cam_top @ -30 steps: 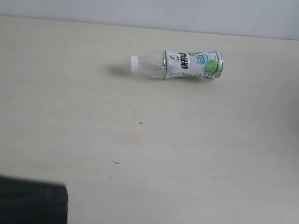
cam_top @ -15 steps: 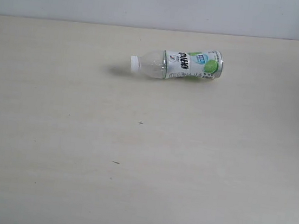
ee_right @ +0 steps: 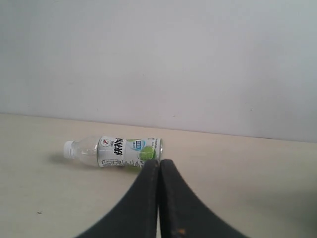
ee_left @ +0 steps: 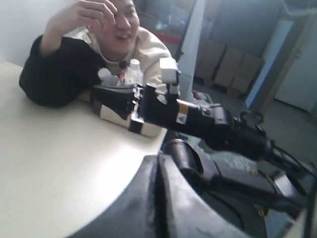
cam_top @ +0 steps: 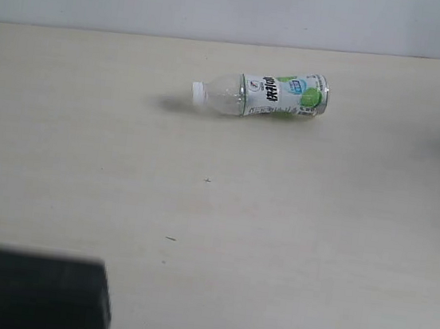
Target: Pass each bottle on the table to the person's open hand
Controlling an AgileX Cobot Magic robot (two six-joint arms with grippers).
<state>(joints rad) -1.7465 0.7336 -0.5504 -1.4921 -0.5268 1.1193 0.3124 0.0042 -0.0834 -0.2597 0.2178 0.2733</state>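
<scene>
One green-white bottle (cam_top: 261, 94) lies on the table (cam_top: 274, 243); both end effectors (ee_left: 158, 166) (ee_right: 158, 168) pressed closed, empty.

The robot's left gripper (ee_left: 158, 163), a pair of broad black curved fingers (ee_left: 143, 198), is closed tight, the two pressed together along a thin seam with nothing between them. The right gripper (ee_right: 158, 166), with the same black tapering fingers (ee_right: 141, 198), is likewise closed and empty.

Clear bottle (cam_top: 261, 94) with green-white label and white cap, lying on its side on the pale beige table (cam_top: 314, 248), ahead of the right gripper (ee_right: 158, 163) and apart from it. The person's hand (ee_left: 81, 15) is raised with fingers curled, well beyond the left gripper (ee_left: 159, 159).
</scene>
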